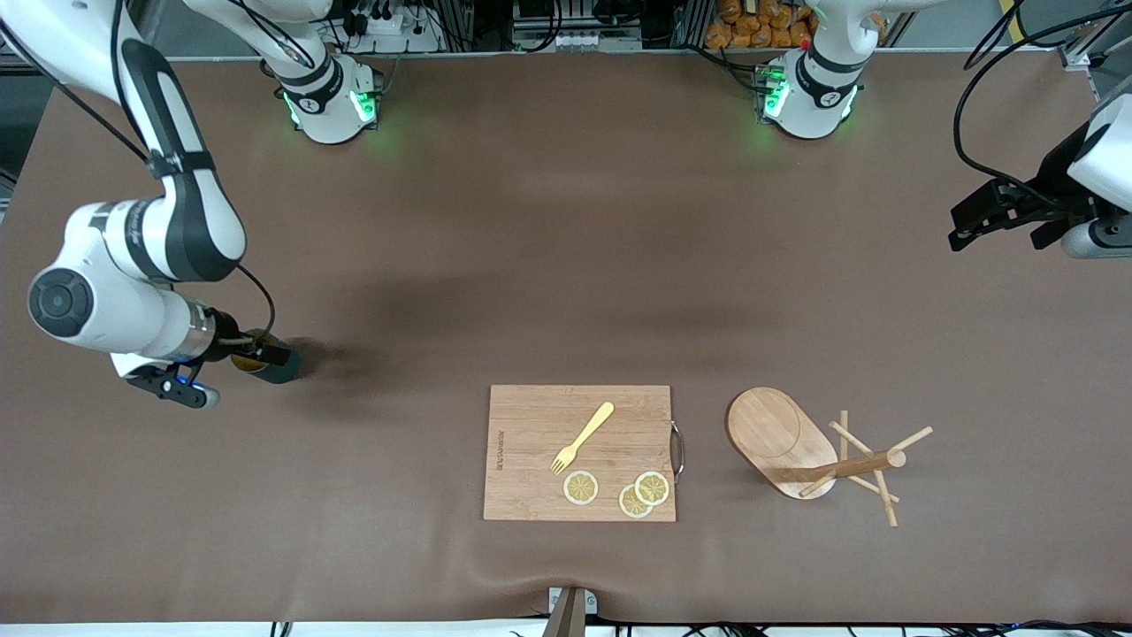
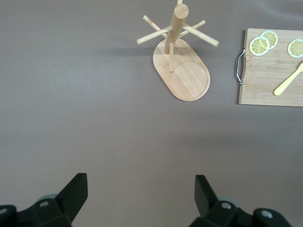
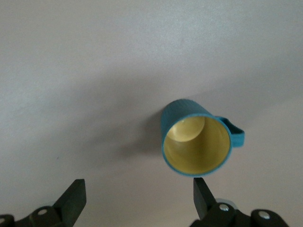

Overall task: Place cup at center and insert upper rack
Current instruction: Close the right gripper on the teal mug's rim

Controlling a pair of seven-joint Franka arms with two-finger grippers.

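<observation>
Hovering over the cup, the right gripper sits wide open and empty, off-center; closing now would shut on air above it. Left gripper waits open, empty, well apart from the upper rack.

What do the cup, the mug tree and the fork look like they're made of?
Cup: probably matte plastic, possibly glazed ceramic; teal ribbed outside, smooth yellowish inside with little shine. Mug tree: light wood, likely bamboo, with visible grain on the oval base and plain dowel pegs. Fork: pale yellow, uniform and grainless, so probably plastic, though light wood can't be excluded.
</observation>
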